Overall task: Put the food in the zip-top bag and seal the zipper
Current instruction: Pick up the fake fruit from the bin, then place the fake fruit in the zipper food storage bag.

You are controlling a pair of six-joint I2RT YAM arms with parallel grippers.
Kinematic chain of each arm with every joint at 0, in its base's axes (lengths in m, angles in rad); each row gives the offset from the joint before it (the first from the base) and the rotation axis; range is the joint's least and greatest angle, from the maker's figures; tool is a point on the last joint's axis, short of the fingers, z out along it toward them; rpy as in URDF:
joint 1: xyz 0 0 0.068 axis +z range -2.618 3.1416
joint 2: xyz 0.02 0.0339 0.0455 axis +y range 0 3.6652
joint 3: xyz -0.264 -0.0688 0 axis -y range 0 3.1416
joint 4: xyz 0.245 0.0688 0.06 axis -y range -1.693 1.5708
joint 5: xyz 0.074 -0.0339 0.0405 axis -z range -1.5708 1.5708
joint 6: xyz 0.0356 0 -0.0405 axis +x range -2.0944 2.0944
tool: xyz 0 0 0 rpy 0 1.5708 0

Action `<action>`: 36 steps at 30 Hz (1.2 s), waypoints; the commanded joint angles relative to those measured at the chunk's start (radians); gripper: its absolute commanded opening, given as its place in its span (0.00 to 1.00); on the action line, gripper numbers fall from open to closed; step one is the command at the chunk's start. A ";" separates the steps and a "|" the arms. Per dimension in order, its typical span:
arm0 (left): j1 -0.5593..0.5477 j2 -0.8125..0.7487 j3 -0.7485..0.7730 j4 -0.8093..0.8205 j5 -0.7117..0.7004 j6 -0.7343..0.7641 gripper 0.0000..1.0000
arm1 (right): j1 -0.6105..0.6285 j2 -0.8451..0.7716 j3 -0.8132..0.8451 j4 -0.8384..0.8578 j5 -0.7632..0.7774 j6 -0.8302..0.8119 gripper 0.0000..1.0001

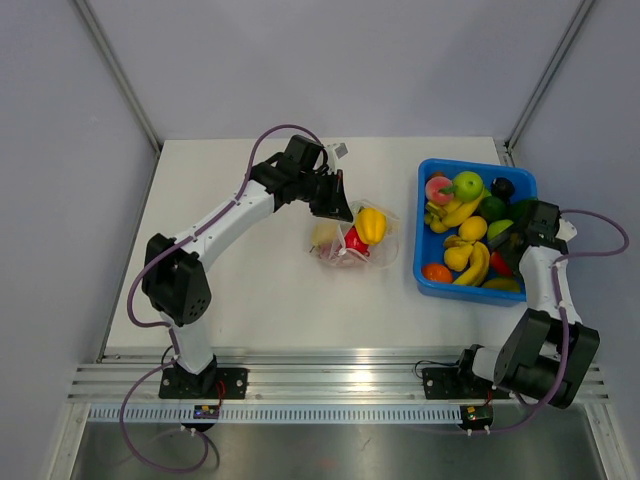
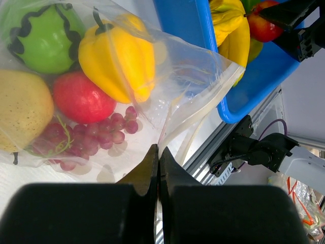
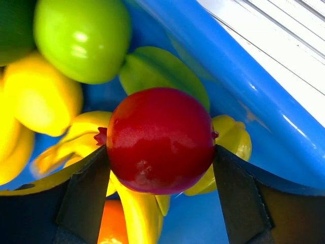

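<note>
White tabletop (image 1: 250, 300): left of blue plastic bin (image 1: 419, 232), left gripper (image 2: 158, 152) pinches clear crinkly zip-top bag (image 2: 188, 76), presumably steadying it for loading; inside bin, right gripper (image 3: 161, 152) clamps glossy red round toy fruit (image 3: 160, 129).

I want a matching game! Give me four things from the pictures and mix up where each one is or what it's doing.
Things:
1. yellow pepper
2. red fruit
3. green apple
4. left end effector

Places or states:
A. shut tight
B. inside the zip-top bag
C. between the fingers of the right end effector
D. untouched in the blue bin

Pairs: 1-B, 2-C, 3-D, 4-A
</note>
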 commanded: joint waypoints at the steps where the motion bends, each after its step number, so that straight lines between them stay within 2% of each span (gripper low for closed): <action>1: 0.001 -0.046 0.008 0.028 0.014 0.010 0.00 | -0.008 -0.063 0.075 0.014 -0.028 0.005 0.58; 3: 0.001 -0.041 0.016 0.030 0.017 0.003 0.00 | -0.008 -0.098 0.116 -0.023 -0.040 -0.013 0.54; 6: 0.000 -0.031 0.032 0.028 0.021 -0.006 0.00 | -0.006 -0.157 0.161 -0.060 -0.092 -0.046 0.54; 12: -0.003 -0.015 0.054 0.050 0.041 -0.040 0.00 | -0.006 -0.223 0.257 -0.141 -0.331 -0.095 0.53; 14: -0.003 -0.012 0.063 0.051 0.037 -0.043 0.00 | -0.003 -0.241 0.267 -0.129 -0.472 -0.102 0.54; 16: -0.003 -0.007 0.078 0.053 0.038 -0.044 0.00 | 0.042 -0.269 0.280 -0.119 -0.544 -0.092 0.54; 18: -0.003 -0.001 0.094 0.047 0.041 -0.044 0.00 | 0.119 -0.273 0.316 -0.122 -0.514 -0.084 0.54; 19: -0.003 0.005 0.111 0.038 0.044 -0.043 0.00 | 0.226 -0.270 0.328 -0.127 -0.464 -0.080 0.55; 23: -0.003 0.011 0.144 0.016 0.049 -0.040 0.00 | 0.427 -0.243 0.366 -0.133 -0.405 -0.049 0.57; 28: -0.003 0.009 0.148 0.011 0.060 -0.049 0.00 | 0.549 -0.234 0.345 -0.080 -0.393 0.020 0.56; 31: -0.008 0.011 0.154 0.014 0.057 -0.059 0.00 | 0.670 -0.211 0.322 -0.046 -0.358 0.054 0.56; 36: -0.022 0.022 0.160 0.016 0.055 -0.069 0.00 | 0.748 -0.177 0.288 0.018 -0.324 0.106 0.57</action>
